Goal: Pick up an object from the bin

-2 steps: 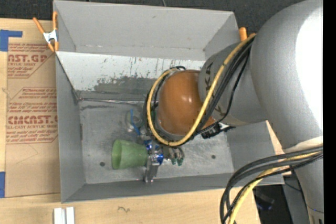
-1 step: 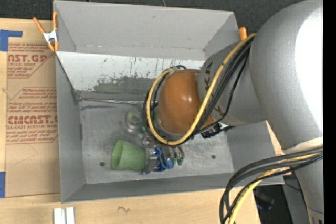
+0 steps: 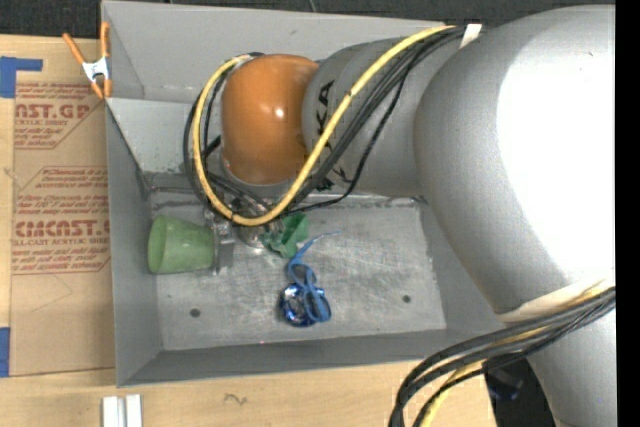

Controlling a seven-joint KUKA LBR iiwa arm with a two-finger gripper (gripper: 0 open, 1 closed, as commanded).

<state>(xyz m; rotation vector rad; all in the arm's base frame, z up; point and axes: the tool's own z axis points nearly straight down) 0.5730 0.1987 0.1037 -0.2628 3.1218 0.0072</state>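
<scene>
Tool [image 3: 230, 240] low in bin [image 3: 380, 265], left half, just beside pale green cup [image 3: 178, 246] lying on side; dark green scrap [image 3: 295, 232] on other side. Spread or pressed: can't tell. Prob. grasp step. Next: secure pinch on cup, lift straight.

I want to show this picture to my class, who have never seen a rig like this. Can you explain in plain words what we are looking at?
One camera looks down, slightly from the side, into a grey metal bin. The big silver shape entering from the right is a robot arm. The orange dome is a cover on its wrist. Below the dome, its gripper is low over the bin floor. It is between a pale green cup lying on its side and a small dark green piece. A blue looped thing lies nearer the front. Whether anything is held, I cannot tell.
</scene>
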